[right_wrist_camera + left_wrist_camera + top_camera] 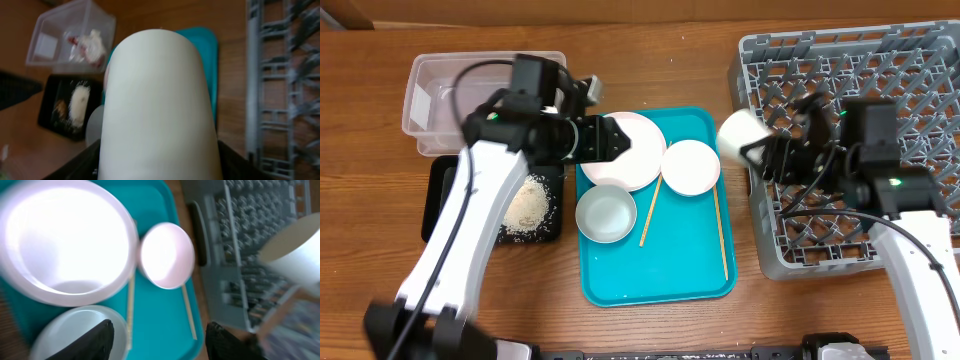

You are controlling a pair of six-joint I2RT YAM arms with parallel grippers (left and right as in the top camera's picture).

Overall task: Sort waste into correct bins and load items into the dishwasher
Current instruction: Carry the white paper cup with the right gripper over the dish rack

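Jaws of the right gripper [760, 150] are clamped on the small white cup [738, 130], which is held on its side at the left edge of the grey dish rack [880, 80]. The left gripper [620, 140] hovers over the round plate [642, 168] on the teal tray [660, 270], jaws apart and empty. Loading the dishes seems to be the step in hand. Next, the cup likely needs carrying inward over the pegs, then lowering before release.

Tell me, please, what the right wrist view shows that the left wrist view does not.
Only right wrist: the clear tub holding napkin and red wrapper; the black tray with rice. Only left wrist: chopsticks, plus plate, far bowl, near bowl, which the cup mostly hides opposite. Shared: teal tray, grey rack, the cup in the right end effector.
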